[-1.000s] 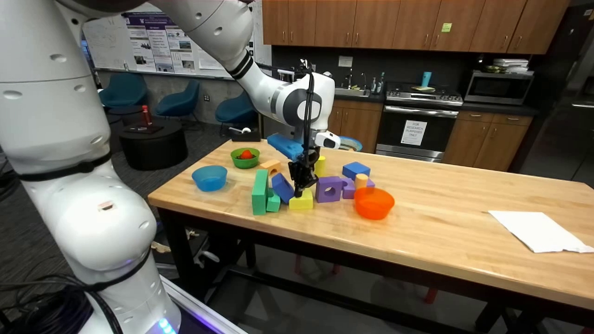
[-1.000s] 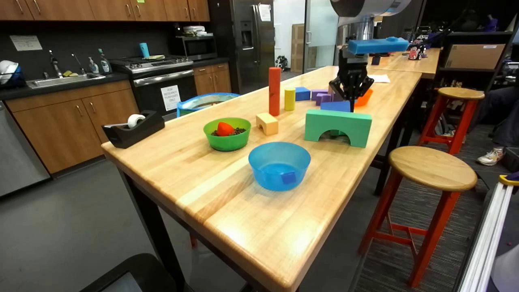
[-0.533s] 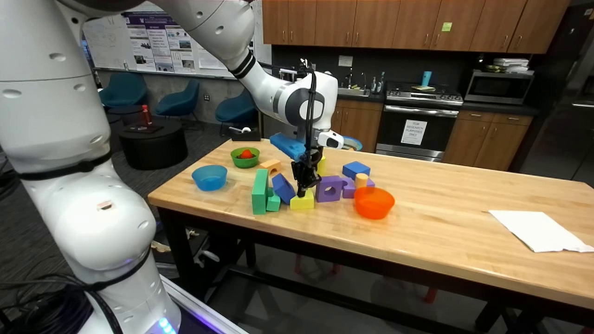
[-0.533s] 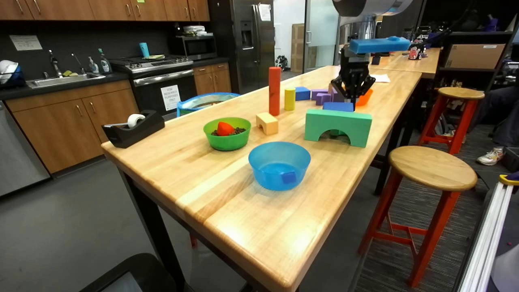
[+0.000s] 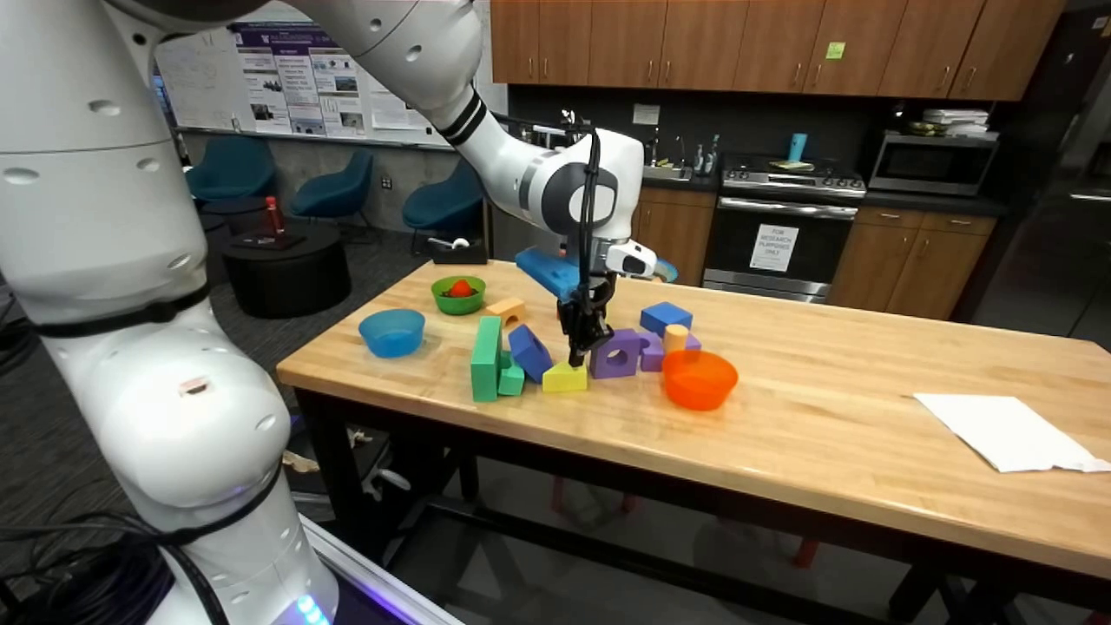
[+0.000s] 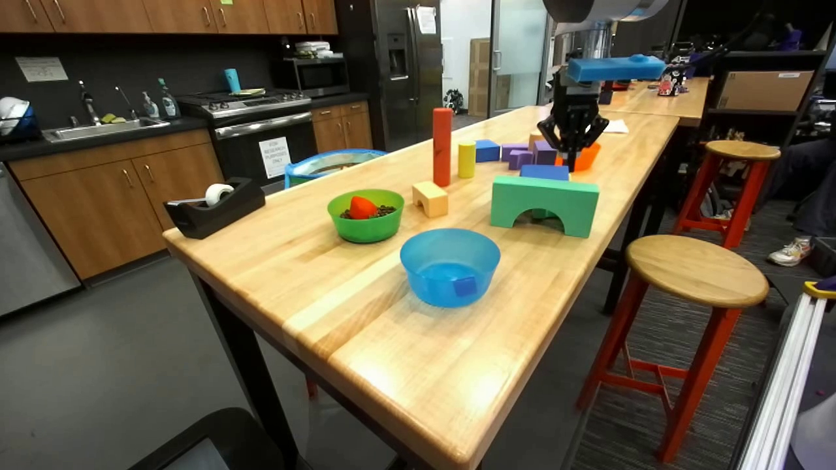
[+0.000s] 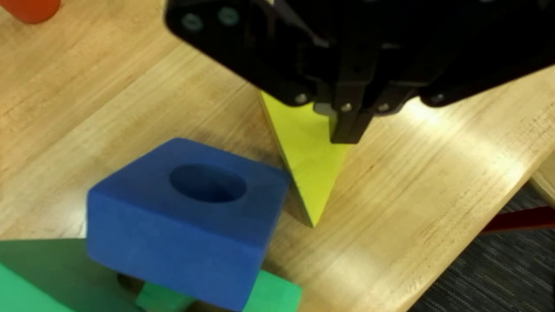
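Note:
My gripper [image 7: 345, 138] comes in from the top of the wrist view, its fingertips together and nothing between them. Directly under them lies a yellow triangular block [image 7: 308, 164]; whether they touch it I cannot tell. In an exterior view the fingertips stand at the yellow block's [image 5: 564, 379] upper right side. A blue block with a round hole [image 7: 182, 242] leans tilted beside it, over a small green block [image 7: 277, 292]. Beyond that stands a green arch block [image 6: 545, 192]. On the opposite side of the gripper is a purple block with a hole [image 5: 605, 366], partly covered by it.
An orange bowl [image 5: 700, 382], another blue block [image 5: 667, 315] and small purple blocks lie further along the table. A blue bowl [image 6: 450, 267], a green bowl [image 6: 366, 228] with contents, an orange arch [image 6: 432, 199], a red cylinder [image 6: 442, 147] and a yellow cylinder [image 6: 466, 160] stand nearby.
My gripper has moved right in both exterior views, from above the yellow block's middle towards its far side. The yellow and blue blocks shifted very slightly right early on. The gripper stayed shut.

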`<state>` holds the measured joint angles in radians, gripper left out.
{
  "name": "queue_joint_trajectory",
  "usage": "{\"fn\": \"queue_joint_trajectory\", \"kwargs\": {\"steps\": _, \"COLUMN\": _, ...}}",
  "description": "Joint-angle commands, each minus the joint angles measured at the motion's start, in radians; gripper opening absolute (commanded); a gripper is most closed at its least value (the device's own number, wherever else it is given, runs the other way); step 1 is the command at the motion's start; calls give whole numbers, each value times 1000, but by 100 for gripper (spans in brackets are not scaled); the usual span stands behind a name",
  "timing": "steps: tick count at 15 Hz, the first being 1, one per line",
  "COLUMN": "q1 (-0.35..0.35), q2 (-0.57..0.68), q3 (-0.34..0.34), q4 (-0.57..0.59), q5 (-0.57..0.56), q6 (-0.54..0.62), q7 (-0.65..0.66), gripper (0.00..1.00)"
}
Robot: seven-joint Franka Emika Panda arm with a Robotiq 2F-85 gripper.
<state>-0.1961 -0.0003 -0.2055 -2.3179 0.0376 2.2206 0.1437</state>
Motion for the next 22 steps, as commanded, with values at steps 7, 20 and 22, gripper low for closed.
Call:
{"fn": "queue_joint_trajectory", "kwargs": {"steps": 7, "q1": 21, "q2": 3, "q3": 29, "q4": -7, "q5": -8, "q6": 28, "q7": -14, "gripper": 0}}
{"fn": "queue_joint_trajectory", "kwargs": {"steps": 20, "q1": 5, "q2": 65, "q3": 14, "q4": 33, "q5": -3, "q6": 68, "q7": -72, "gripper": 0}}
{"fn": "queue_joint_trajectory", "kwargs": {"steps": 22, "q1": 1, "q2": 67, "q3": 8, "q4": 34, "q5": -8, "q6": 66, "q7": -74, "gripper": 0}}
